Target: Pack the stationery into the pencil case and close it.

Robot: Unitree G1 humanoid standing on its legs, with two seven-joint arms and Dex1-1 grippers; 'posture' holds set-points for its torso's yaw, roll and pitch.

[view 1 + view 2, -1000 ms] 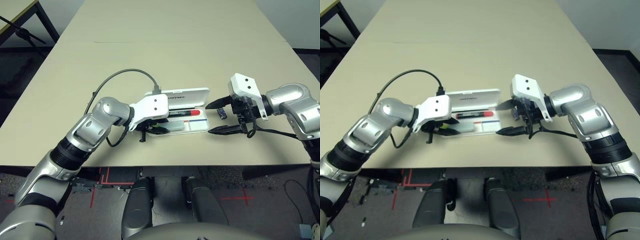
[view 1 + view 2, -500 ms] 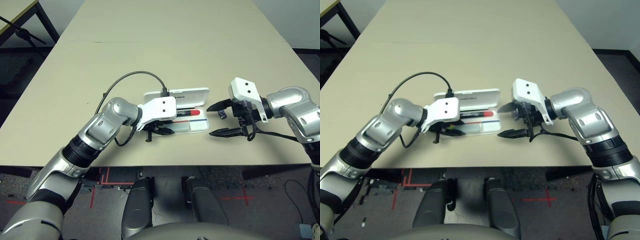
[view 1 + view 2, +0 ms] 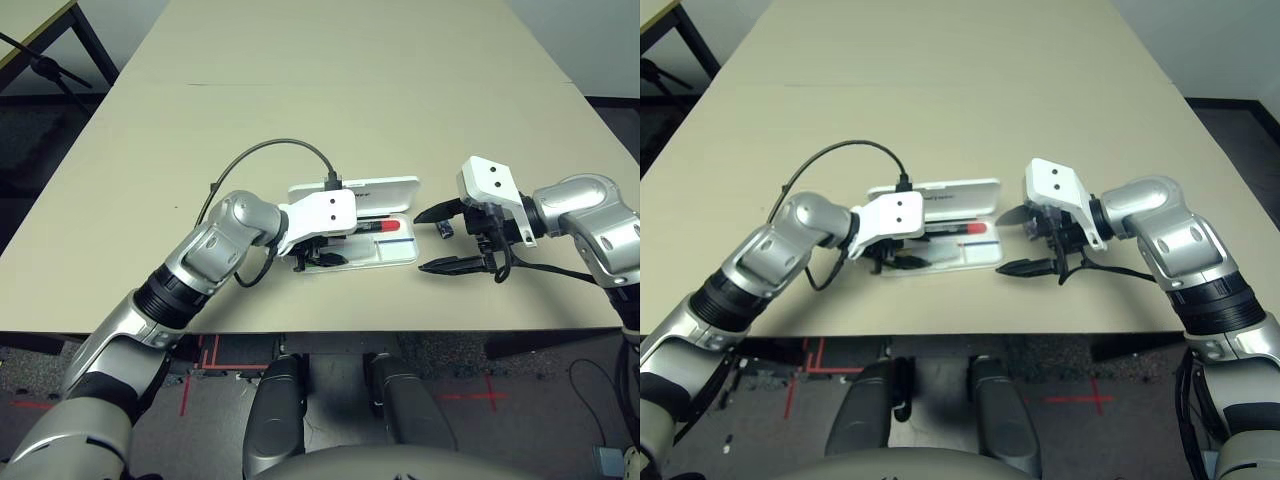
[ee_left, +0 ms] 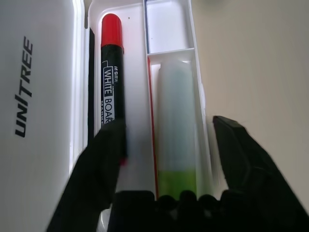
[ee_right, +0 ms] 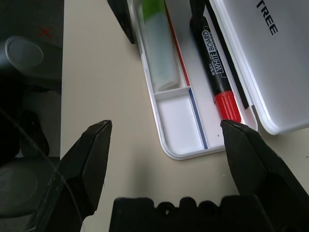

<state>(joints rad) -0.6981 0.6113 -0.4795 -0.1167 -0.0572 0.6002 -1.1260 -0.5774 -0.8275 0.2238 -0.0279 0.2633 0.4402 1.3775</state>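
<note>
marker (image 4: 113,82) lengthwise in open case (image 5: 181,125), red end rightward

Robot body: silver forearms (image 3: 192,262) with glossy rounded joints, black ribbed bands (image 3: 1200,298), white wrist housings (image 3: 326,218) (two small dark screws on each), dark cables (image 3: 845,143), and black tapered pincer fingers (image 3: 1025,267).

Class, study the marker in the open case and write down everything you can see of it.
The marker has a long black barrel, a red cap at one end and white "WHITE BOARD" lettering. It looks like plastic. It lies flat and lengthwise in the long compartment of the open case, beside the hinge, with its capped end toward the robot's right. Part of it is hidden by the left pincer.
</note>
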